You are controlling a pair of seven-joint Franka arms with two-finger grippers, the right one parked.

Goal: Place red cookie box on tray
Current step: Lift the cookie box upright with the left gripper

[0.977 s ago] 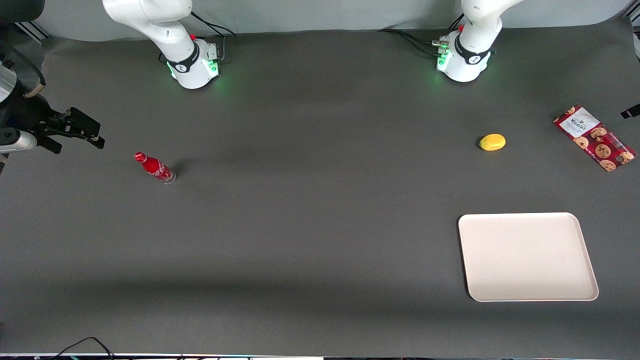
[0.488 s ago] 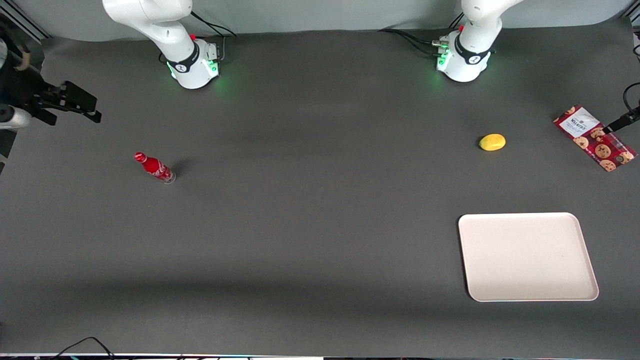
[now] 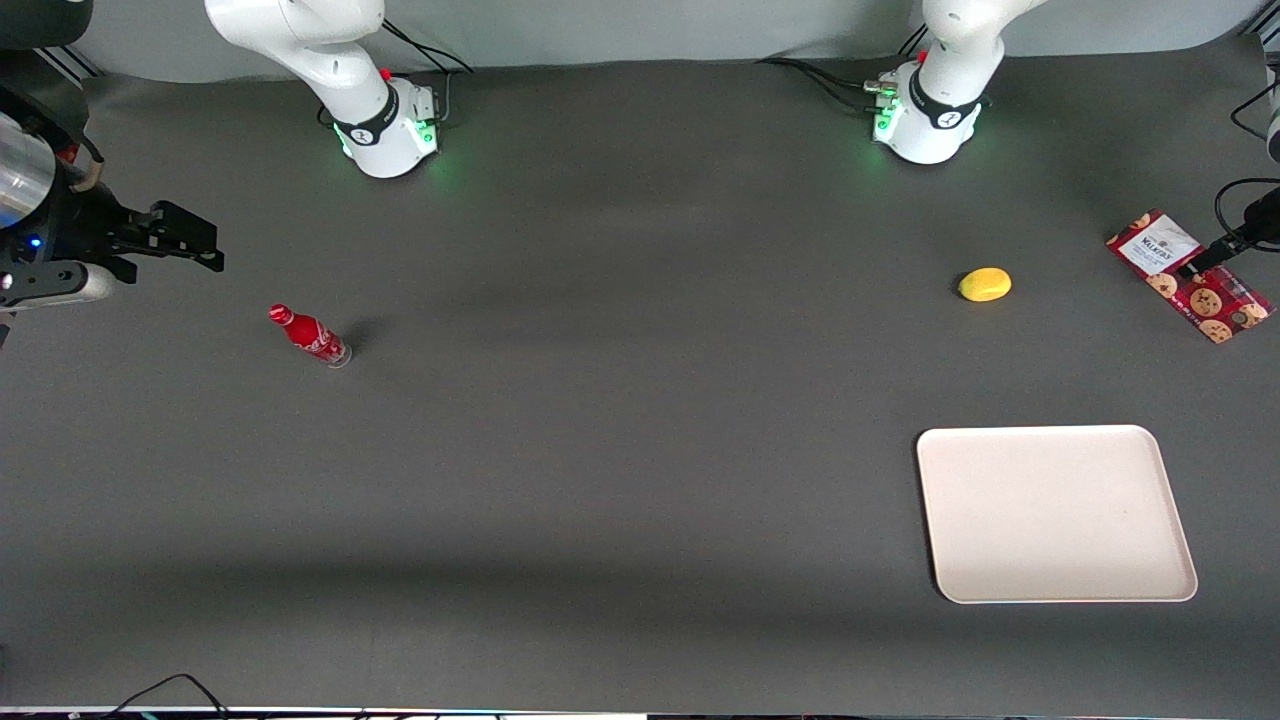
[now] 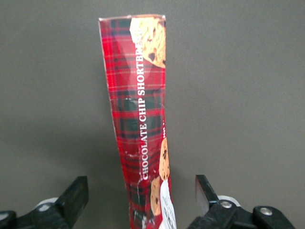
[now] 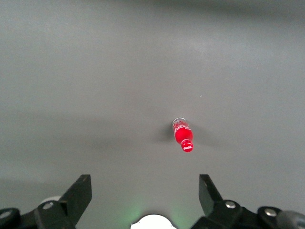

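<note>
- The tray (image 3: 1056, 515) is seen nearest the front camera, toward the working arm's end of the tabletop (image 3: 620, 450), with nothing on it; it is judged to be an easy target once the box has been lifted.
- The cookie box (image 3: 1188, 275) stands on its long narrow side, farther from the camera than the tray, close to the tabletop's edge at the working arm's end and well apart from the tray; a yellow fruit (image 3: 985, 284) rests near it, toward the middle.
- The hand (image 4: 142, 198) is held over the box with its fingers (image 4: 76, 195) spread wide, one on each long side, and nothing is gripped yet.
- The step in hand is judged to be the descent for the grasp.
- The box should be kept centred between the fingers, which should be lowered to straddle its narrow width before being closed.
- Since the hand appears to sit over the labelled end, a grip nearer the middle would be advised, so that tilting is limited during the lift.
</note>
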